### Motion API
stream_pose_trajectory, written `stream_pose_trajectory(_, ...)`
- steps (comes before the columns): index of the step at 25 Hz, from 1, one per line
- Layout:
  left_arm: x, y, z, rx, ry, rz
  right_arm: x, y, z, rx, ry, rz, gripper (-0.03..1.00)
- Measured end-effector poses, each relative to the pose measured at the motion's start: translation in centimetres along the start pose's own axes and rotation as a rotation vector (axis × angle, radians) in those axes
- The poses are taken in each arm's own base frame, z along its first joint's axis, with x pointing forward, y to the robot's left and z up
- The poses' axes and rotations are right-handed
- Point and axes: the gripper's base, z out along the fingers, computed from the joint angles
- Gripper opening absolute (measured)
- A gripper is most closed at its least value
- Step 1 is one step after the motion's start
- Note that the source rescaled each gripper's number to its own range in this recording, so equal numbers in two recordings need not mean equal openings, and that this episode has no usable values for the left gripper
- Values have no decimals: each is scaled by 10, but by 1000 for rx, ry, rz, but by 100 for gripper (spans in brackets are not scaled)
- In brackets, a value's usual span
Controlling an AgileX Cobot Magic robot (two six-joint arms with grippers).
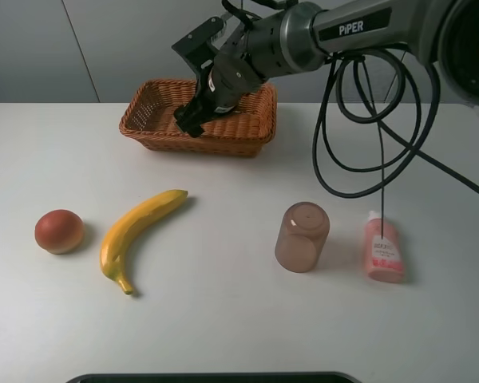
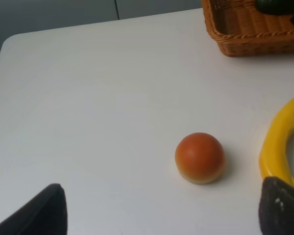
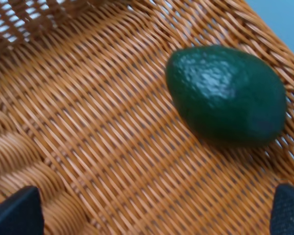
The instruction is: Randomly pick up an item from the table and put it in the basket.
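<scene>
Avocado (image 3: 225, 93) lies skin up on the floor of the basket (image 1: 223, 137), free of the right gripper (image 1: 191, 118), whose fingers stand wide apart and empty over it. The left gripper (image 2: 159, 210), also spread wide and empty, hangs over the table (image 2: 88, 98) near a round red-orange fruit (image 2: 200, 157) and a banana (image 2: 279, 139).

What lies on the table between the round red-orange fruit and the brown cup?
Only the yellow banana lies between the red-orange fruit and the brown cup; the rest of that stretch is bare table. The exterior high view shows this.
</scene>
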Motion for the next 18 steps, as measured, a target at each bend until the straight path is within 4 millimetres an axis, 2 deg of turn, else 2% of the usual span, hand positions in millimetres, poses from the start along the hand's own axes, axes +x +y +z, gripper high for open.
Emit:
stream_pose_trajectory(3,0,0,0,0,0,0,-15,-10,-23,30,-13,-6,100)
stream_pose_trajectory(5,0,0,0,0,0,0,-30,-23,-50,59,-48,1,100)
stream_pose_trajectory(10,0,0,0,0,0,0,-45,-76,-126,131,-91,106,100)
stream_pose_trajectory(14,0,0,0,0,0,0,-39,-129,-197,202,-130,196,100)
stream_pose_trajectory(18,0,0,0,0,0,0,-13,-169,-261,220,-129,281,100)
